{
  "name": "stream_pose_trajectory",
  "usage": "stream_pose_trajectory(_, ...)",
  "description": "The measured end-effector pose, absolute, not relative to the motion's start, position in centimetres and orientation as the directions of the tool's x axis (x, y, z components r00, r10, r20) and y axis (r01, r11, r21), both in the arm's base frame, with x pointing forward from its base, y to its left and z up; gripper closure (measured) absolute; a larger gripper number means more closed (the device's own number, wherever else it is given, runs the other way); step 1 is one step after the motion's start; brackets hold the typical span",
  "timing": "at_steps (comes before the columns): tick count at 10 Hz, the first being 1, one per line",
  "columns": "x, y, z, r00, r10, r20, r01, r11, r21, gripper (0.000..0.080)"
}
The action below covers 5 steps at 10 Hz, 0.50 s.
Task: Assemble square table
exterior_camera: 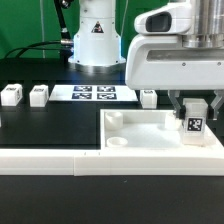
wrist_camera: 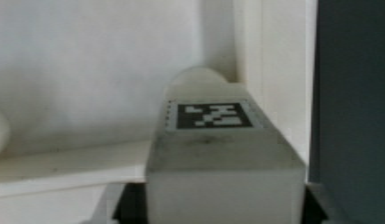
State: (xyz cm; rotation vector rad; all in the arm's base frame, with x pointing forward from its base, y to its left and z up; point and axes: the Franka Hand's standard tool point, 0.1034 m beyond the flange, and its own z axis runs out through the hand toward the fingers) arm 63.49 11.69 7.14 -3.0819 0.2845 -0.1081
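At 6 o'clock in the exterior view, a long white L-shaped rail (exterior_camera: 50,160) is seen lying on the black counter (exterior_camera: 50,125). Just behind it, toward 4 o'clock, the square table's slab (exterior_camera: 150,135) is laid flat, with round sockets (exterior_camera: 113,120) shown at its 9 o'clock side. At 3 o'clock a tagged leg (exterior_camera: 196,126) (wrist_camera: 215,150) is held upright over the slab, pinched between the fingers of the end effector (exterior_camera: 196,118); contact with the slab cannot be told. Farther back, a first loose leg (exterior_camera: 12,95) and a second loose leg (exterior_camera: 39,94) are lined up at 10 o'clock, with the marker board (exterior_camera: 95,94) at 11 and a third loose leg (exterior_camera: 148,97) at 2.
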Motion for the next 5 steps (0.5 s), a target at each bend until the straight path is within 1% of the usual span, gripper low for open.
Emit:
stream_pose_trajectory(2, 63.49, 11.59, 7.10, 0.952, -0.302, 0.059, -0.298, -0.953, -0.057, 0.0511)
stream_pose_trajectory(3, 63.47, 11.51, 7.08, 0.887, -0.459, 0.051, -0.456, -0.888, -0.058, 0.0511)
stream_pose_trajectory(4, 63.37, 11.57, 7.12, 0.812, -0.581, 0.050, -0.580, -0.814, -0.042, 0.0511)
stream_pose_trajectory(5, 63.30, 11.36, 7.07, 0.650, -0.759, 0.034, -0.757, -0.651, -0.050, 0.0511)
